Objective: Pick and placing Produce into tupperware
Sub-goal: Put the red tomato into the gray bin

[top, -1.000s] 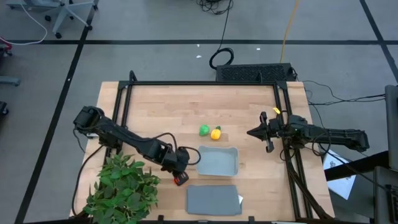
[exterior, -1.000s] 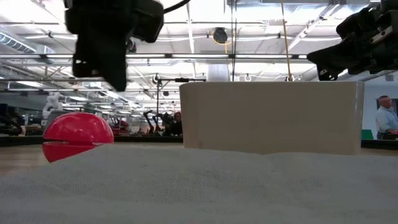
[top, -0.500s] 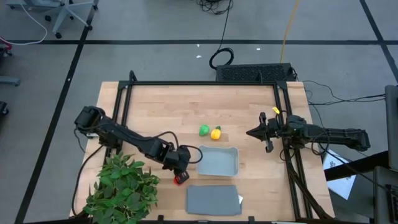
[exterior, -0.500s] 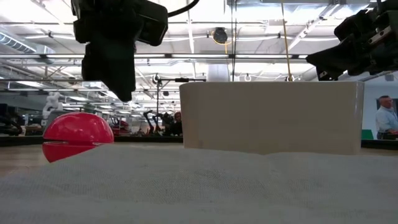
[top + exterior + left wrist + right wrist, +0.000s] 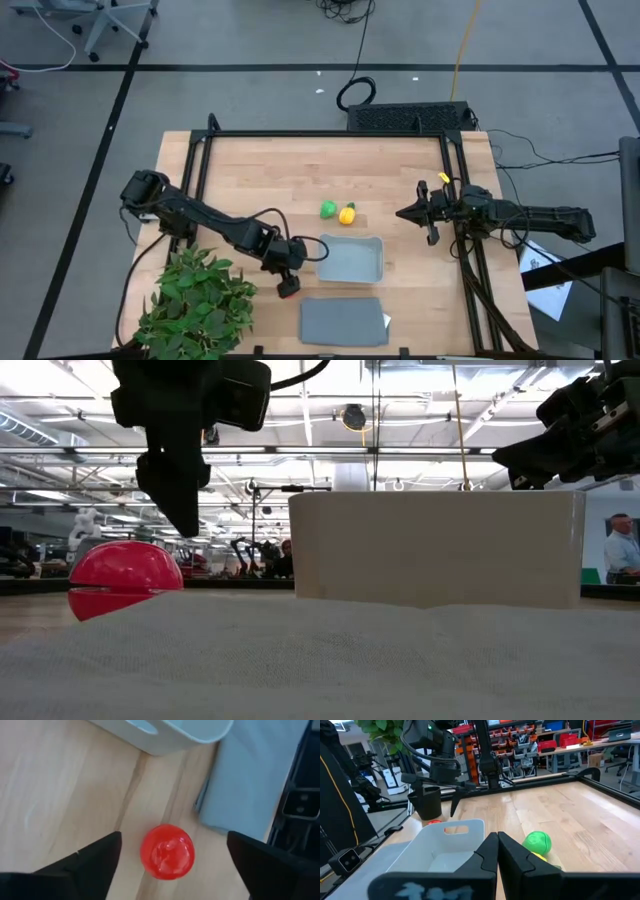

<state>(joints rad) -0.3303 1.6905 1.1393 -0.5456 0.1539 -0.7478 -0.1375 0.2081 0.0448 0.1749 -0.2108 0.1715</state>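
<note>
A: Three produce pieces, none in the tupperware (image 5: 351,259). Leftmost, leafy plant (image 5: 197,297) at the near-left corner of the surface (image 5: 270,170).

B: Left claw (image 5: 167,845)?

A: Above the red round piece (image 5: 289,287), fingers spread wide, one either side of it in the wrist view, not touching. Red piece (image 5: 167,851) lies on the wood, near the tupperware's near-left corner and just beside the grey cloth (image 5: 343,321).

B: Middle?

A: Tupperware holds nothing. Cloth flat, nearer the front edge. Green round piece (image 5: 328,210) and yellow piece (image 5: 347,213) side by side, just beyond the tupperware's far rim.

B: Right side?

A: Right claw (image 5: 410,213) hangs well apart from the produce, fingers pressed together, holding nothing.
</note>
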